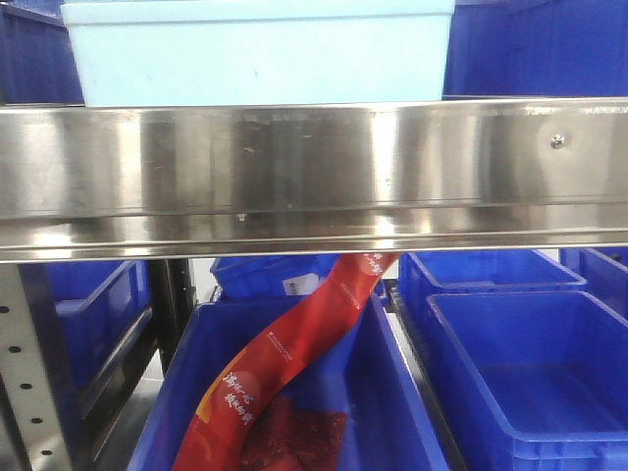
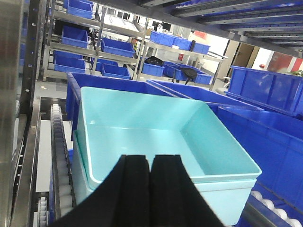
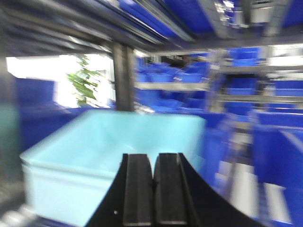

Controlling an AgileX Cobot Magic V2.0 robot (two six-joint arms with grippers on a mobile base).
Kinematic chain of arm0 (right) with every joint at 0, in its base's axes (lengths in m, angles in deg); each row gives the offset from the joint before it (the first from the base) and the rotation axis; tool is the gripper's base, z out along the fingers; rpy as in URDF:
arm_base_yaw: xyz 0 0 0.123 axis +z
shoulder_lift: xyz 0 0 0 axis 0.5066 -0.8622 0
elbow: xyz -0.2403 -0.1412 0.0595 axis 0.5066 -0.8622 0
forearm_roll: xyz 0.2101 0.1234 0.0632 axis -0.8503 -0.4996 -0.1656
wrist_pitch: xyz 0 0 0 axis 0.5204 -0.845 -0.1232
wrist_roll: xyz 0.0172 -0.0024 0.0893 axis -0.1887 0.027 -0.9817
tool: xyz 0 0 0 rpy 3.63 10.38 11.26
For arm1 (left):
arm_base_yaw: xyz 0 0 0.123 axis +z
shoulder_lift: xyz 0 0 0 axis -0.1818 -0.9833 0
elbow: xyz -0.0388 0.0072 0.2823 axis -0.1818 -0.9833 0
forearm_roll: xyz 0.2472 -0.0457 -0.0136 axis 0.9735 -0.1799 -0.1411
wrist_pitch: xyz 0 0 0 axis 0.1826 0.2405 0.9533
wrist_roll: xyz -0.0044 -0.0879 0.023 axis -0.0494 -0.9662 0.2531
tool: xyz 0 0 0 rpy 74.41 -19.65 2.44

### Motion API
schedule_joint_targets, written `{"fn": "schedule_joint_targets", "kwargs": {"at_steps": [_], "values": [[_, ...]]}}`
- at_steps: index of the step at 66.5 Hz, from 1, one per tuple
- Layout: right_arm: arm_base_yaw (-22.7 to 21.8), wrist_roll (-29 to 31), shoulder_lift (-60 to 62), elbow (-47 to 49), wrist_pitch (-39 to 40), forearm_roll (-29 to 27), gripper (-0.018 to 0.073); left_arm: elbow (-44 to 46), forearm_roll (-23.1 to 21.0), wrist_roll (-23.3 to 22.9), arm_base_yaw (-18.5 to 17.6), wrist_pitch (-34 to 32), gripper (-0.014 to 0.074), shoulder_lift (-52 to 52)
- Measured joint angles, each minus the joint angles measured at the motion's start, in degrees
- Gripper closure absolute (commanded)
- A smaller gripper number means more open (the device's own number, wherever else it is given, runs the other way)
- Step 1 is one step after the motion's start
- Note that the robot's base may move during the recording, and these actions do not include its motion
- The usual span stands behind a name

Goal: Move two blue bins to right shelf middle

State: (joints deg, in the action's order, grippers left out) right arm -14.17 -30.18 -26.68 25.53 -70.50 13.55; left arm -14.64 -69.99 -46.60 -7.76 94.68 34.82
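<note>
Two light-blue bins are nested one in the other on a shelf. In the left wrist view the upper bin (image 2: pixel 142 123) is empty and sits inside the lower bin (image 2: pixel 222 198). My left gripper (image 2: pixel 151 157) is shut, just in front of the bins' near rim, with nothing seen between the fingers. In the blurred right wrist view the same bins (image 3: pixel 90 146) lie ahead and to the left of my right gripper (image 3: pixel 155 155), which is shut and empty. The front view shows a light-blue bin (image 1: pixel 260 49) on top of the steel shelf; neither gripper shows there.
A broad steel shelf beam (image 1: pixel 314 172) crosses the front view. Below it stand dark blue bins (image 1: pixel 530 363), one holding a red packet strip (image 1: pixel 285 363). A roller track (image 2: pixel 59 142) runs left of the nested bins, with dark blue bins (image 2: pixel 270 137) to the right and behind.
</note>
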Motion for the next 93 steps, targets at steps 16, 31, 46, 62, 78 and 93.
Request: {"fn": "schedule_joint_targets", "kwargs": {"at_steps": [16, 31, 46, 62, 78, 93], "values": [[-14.3, 13.2, 9.4, -15.3, -0.1, -4.8, 0.0725, 0.0, 0.0, 0.0, 0.0, -0.4, 0.0707, 0.0], [-20.7, 14.0, 21.7, -27.8, -0.7, -5.3, 0.0725, 0.0, 0.0, 0.0, 0.0, -0.4, 0.0707, 0.0], [-20.9, 11.0, 30.0, -34.2, -2.6, -5.3, 0.0725, 0.0, 0.0, 0.0, 0.0, -0.4, 0.0707, 0.0], [-21.1, 10.5, 30.8, -34.3, -7.9, -5.4, 0.0725, 0.0, 0.0, 0.0, 0.0, -0.5, 0.0707, 0.0], [-21.1, 10.5, 30.8, -34.3, -8.3, -5.4, 0.0725, 0.0, 0.0, 0.0, 0.0, -0.7, 0.0707, 0.0], [-21.1, 10.5, 30.8, -34.3, -8.3, -5.4, 0.0725, 0.0, 0.0, 0.0, 0.0, -0.7, 0.0707, 0.0]]}}
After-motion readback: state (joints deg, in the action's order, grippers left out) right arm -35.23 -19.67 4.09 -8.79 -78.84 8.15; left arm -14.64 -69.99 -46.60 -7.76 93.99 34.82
